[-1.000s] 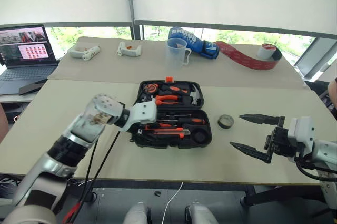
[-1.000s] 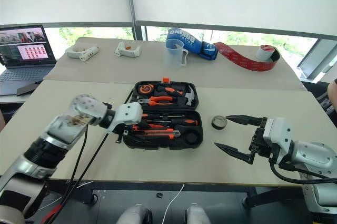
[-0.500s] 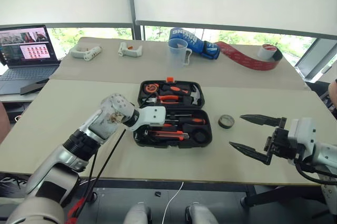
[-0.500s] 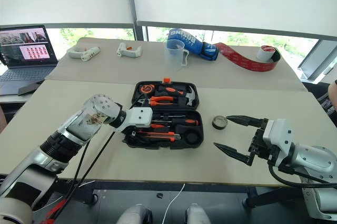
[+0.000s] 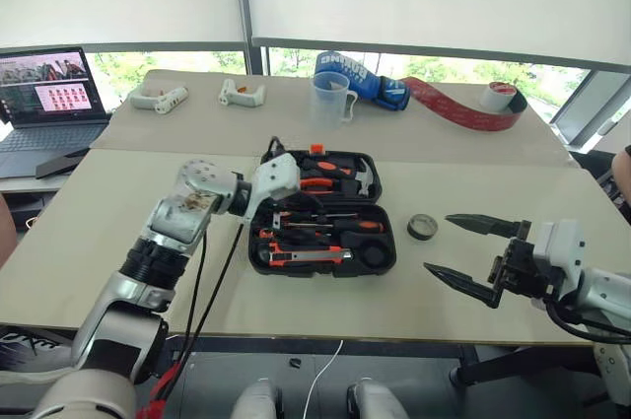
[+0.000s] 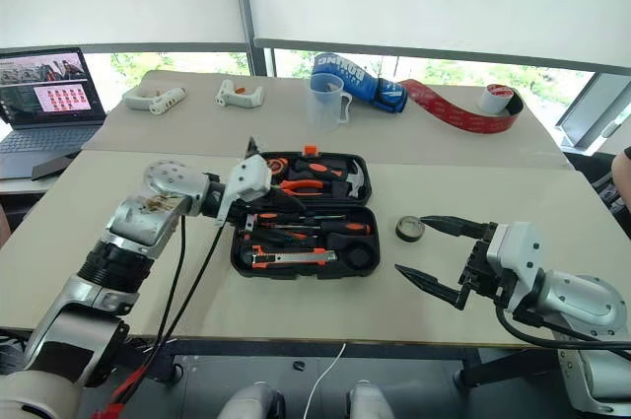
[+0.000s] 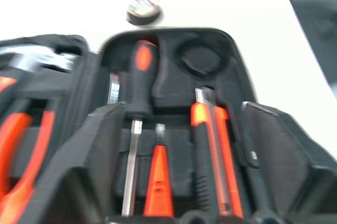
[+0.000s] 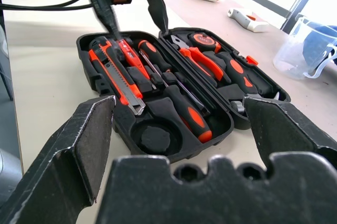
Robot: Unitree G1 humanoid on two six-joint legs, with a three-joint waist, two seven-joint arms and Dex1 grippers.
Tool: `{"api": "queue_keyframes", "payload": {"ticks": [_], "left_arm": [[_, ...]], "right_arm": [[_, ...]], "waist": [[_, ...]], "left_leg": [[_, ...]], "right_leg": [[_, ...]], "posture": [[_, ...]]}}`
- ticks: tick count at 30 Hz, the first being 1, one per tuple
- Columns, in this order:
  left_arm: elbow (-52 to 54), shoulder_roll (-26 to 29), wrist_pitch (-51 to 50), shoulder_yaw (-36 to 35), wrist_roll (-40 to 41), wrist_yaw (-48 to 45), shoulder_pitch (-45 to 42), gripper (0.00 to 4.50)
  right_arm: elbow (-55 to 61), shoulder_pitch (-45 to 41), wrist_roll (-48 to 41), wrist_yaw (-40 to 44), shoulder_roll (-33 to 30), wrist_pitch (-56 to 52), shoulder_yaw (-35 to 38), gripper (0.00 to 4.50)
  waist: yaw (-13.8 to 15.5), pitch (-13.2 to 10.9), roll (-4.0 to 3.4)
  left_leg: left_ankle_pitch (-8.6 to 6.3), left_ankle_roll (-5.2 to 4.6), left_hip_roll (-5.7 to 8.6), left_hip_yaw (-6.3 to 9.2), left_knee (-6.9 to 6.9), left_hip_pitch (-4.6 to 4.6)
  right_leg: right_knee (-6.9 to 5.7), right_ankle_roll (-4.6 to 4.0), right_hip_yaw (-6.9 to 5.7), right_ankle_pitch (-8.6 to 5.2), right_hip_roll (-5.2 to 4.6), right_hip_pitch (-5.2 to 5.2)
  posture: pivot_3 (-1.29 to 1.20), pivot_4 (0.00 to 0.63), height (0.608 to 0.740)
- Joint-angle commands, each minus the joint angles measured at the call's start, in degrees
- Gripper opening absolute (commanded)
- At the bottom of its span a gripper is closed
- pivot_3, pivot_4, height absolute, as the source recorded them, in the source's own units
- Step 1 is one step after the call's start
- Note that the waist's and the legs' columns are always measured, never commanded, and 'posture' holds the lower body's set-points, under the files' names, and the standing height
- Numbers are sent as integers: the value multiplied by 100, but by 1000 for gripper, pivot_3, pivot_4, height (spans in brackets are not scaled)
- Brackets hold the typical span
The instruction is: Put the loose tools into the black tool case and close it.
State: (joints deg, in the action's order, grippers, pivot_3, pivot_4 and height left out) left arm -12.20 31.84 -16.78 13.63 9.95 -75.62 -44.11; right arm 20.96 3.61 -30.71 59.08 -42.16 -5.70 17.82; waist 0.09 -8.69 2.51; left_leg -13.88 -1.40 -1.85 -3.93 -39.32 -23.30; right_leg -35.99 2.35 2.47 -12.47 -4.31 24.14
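Observation:
The black tool case point(image 5: 386, 263) lies open in the middle of the near table. Its front half holds orange-and-black screwdrivers point(image 5: 340, 227), a small orange screwdriver point(image 7: 158, 182) and the utility knife point(image 5: 308, 258). Pliers point(image 5: 320, 182) and a hammer fill the far half. My left gripper point(image 8: 135, 23) hangs over the case's left end, open, nothing between its fingers point(image 7: 92, 155). The small black tape roll point(image 5: 422, 227) lies on the table just right of the case. My right gripper point(image 5: 439, 242) hovers open to the right of the roll, level and pointing toward the case.
A laptop stands on a separate desk to the left; on the far table stand two white handles point(image 5: 158, 99) point(image 5: 242, 94), a clear measuring jug point(image 5: 333, 96), a blue glove point(image 5: 360, 79) and a big red tape point(image 5: 463, 108). Cables hang from my left arm over the near edge.
My left gripper has risen from the front-left part of the case toward its far-left corner and spread its fingers wider. The utility knife now lies uncovered. The right arm has kept still.

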Motion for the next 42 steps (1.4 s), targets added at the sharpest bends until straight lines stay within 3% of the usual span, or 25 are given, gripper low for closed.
{"api": "queue_keyframes", "payload": {"ticks": [1,7,8,17,25,29,37,42], "left_arm": [[-65,-35,620,63,-95,20,340,2208],[-340,-360,652,95,-231,458,587,147],[-401,-393,557,136,-275,508,598,60],[-541,-456,971,517,-651,496,872,60],[-830,-433,1178,1118,-1578,912,1046,60],[-908,-522,1240,1215,-1820,1191,1079,60],[-453,-594,1448,445,-904,1066,1286,60],[-64,-645,1123,-588,386,887,1311,60]], "right_arm": [[180,-47,-122,-70,42,-22,1,4500],[216,-45,-141,-148,88,-53,-66,4500],[229,-36,-134,-159,99,-53,-83,4500],[352,41,-136,-271,147,-113,-90,4500],[378,91,-68,-372,234,-103,-145,4500],[349,23,-30,-410,275,-94,-214,4500],[277,116,-6,-495,311,36,-111,4500],[59,460,-2,-563,342,234,404,4500]], "waist": [[4,0,0],[56,0,0],[59,0,0],[55,4,-6],[58,45,-33],[69,70,-59],[46,91,-92],[55,87,-86]], "left_leg": [[0,0,0,-1,0,1],[0,0,1,-1,-3,-7],[0,0,1,-1,-4,-6],[0,0,1,-1,-4,2],[-1,0,2,-1,-4,17],[-2,0,1,-5,-3,83],[-3,-1,-9,4,1,120],[-9,-11,0,5,8,66]], "right_leg": [[0,0,1,0,-1,-1],[1,1,-2,1,-2,2],[1,1,-2,1,-2,1],[0,1,-1,1,-1,-6],[3,2,-1,0,-3,-25],[15,31,-9,-26,-3,-101],[14,10,0,-52,-11,-128],[13,10,-2,-23,-7,-82]], "posture": [[0,150,740],[0,150,740],[0,150,740],[0,150,740],[0,150,740],[0,150,740],[0,150,740],[0,150,740]]}}
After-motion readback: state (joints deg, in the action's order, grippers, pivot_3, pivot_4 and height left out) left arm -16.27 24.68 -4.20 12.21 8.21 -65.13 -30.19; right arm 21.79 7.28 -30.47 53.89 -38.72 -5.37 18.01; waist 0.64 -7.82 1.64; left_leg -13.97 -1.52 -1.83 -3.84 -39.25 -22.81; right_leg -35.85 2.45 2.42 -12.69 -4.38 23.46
